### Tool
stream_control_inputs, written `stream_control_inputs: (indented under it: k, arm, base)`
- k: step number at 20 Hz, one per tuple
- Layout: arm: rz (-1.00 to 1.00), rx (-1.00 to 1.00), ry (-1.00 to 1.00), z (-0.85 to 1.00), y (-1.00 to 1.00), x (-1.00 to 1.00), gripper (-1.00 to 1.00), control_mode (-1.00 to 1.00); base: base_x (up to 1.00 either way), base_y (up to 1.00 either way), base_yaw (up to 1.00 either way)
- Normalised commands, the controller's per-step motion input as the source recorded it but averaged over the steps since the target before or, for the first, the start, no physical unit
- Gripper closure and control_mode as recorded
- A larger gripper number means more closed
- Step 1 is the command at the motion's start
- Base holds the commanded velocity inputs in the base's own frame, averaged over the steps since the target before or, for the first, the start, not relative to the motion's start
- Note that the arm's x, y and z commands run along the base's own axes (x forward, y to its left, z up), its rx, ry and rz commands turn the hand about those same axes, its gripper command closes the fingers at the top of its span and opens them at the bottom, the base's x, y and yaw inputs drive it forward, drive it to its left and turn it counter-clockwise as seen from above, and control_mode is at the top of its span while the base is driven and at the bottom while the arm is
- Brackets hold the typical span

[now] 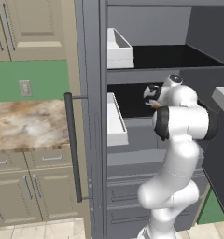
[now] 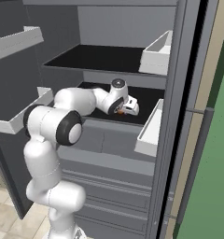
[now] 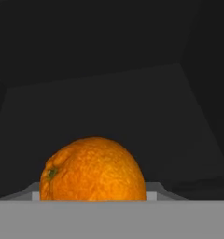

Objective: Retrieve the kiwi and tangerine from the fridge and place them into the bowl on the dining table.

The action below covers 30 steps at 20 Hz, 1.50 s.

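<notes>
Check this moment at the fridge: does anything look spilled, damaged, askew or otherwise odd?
Nothing stands out. The fridge stands open with its white door bins level and intact. The gripper reaches over the lower dark shelf, and the tangerine sits whole right at its fingertips. No spill or damage shows on the shelves.

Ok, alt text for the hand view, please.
A bright orange tangerine sits close up at the bottom centre, flanked by the gripper's pale finger parts. Behind it stretches the dark interior of the fridge, its shelf floor meeting dim walls.
</notes>
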Motion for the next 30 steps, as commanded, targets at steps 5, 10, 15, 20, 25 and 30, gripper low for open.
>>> stream_control_inputs:
  k: [5, 10, 15, 20, 25, 30]
  arm:
    - [0.00, 0.00, 0.02, -0.01, 0.00, -1.00, 1.00, -1.00]
    - [0.01, 0.00, -0.03, 0.58, 0.00, -1.00, 1.00, -1.00]
    - [0.07, 0.00, 0.00, 0.96, 0.00, -1.00, 1.00, -1.00]
    - [0.05, -0.03, 0.00, 0.32, 0.22, -1.00, 1.00, -1.00]
    - [0.01, -0.01, 0.00, 0.18, 0.26, -1.00, 1.00, -1.00]
    - [0.02, 0.00, -0.04, 0.42, 0.08, -1.00, 1.00, -1.00]
  base:
    - [0.00, 0.00, 0.00]
    - [0.00, 0.00, 0.00]
    - [0.00, 0.00, 0.00]
    - [0.00, 0.00, 0.00]
    - [0.00, 0.00, 0.00]
    - [0.00, 0.00, 0.00]
